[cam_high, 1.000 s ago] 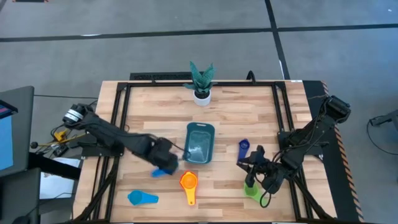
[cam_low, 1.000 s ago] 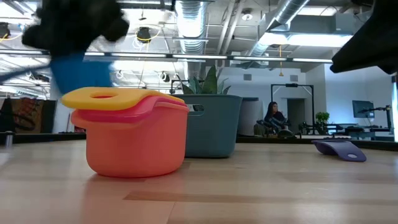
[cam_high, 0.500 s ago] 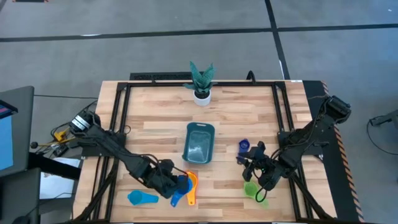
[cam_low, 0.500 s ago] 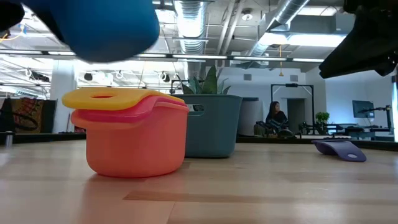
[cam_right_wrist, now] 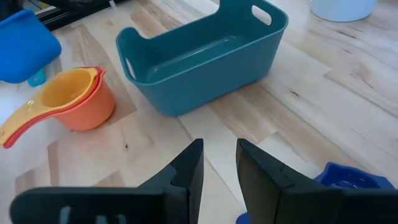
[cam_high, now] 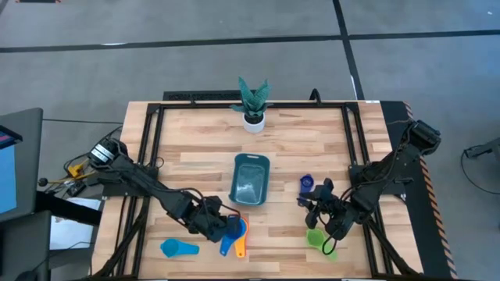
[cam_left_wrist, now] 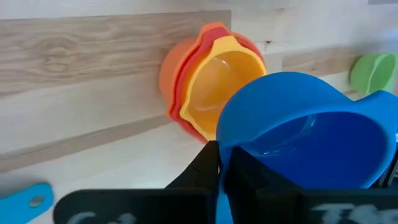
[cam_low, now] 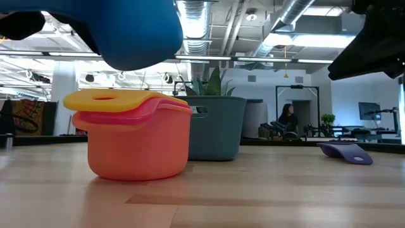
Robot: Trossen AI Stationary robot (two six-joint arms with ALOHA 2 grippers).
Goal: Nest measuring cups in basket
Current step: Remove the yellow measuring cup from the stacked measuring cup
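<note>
My left gripper (cam_high: 212, 226) is shut on the blue measuring cup (cam_high: 228, 232), which hangs just above and beside the stack of yellow, red and orange cups (cam_high: 237, 228) standing on the table. The teal basket (cam_high: 250, 179) stands behind them at mid-table. A light blue cup (cam_high: 178, 248) lies near the front edge. At the right, my right gripper (cam_high: 316, 204) stands open above the table between the dark blue cup (cam_high: 306, 185) and the green cup (cam_high: 316, 238), with nothing between its fingers. My left gripper pinches a blue edge of the cup (cam_left_wrist: 224, 177) between its two fingers (cam_left_wrist: 202, 171); rim or handle, I cannot tell. The fingers come slanting down from the table's left. The cup is lifted clear and tilted, its hollow turned toward the wrist, over the stack's left side (cam_low: 126, 31).
A small white pot with a green plant (cam_high: 252, 105) stands at the far edge behind the basket. Black frame rails run along the table's left, right and far sides. Bare wood lies between the stack and the green cup.
My left gripper has carried the blue cup from beside the basket's near left corner toward the near edge and right, over to the stack. The wrist has rolled and the cup has turned with it. It stays shut.
</note>
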